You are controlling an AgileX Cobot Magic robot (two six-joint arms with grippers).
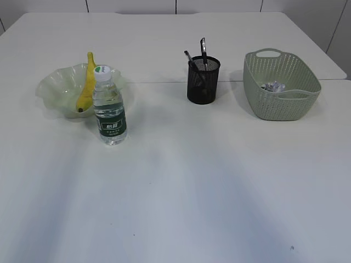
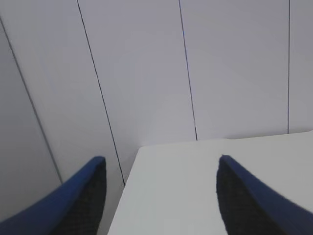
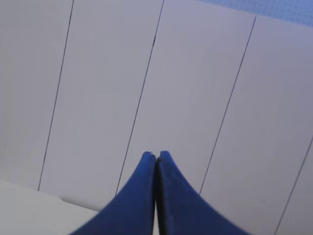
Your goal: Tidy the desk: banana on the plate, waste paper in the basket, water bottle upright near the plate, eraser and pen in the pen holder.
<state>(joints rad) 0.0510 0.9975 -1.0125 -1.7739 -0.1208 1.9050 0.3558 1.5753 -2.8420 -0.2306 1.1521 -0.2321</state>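
The only printed matter stands on the water bottle: a dark green label wraps its lower body and carries a small white mark or characters, too small and blurred to read. The bottle's white cap bears a green patch without legible lettering. No other text, brand, number or sign can be read in any view.

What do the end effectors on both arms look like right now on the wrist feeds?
Both have blue fingers tapering to pointed tips. On the left end effector, the fingers carry dark, finely textured pads on their inner faces. The right end effector shows only smooth blue outer surfaces. No cables, markings or arm links are visible; the exterior view shows neither arm.
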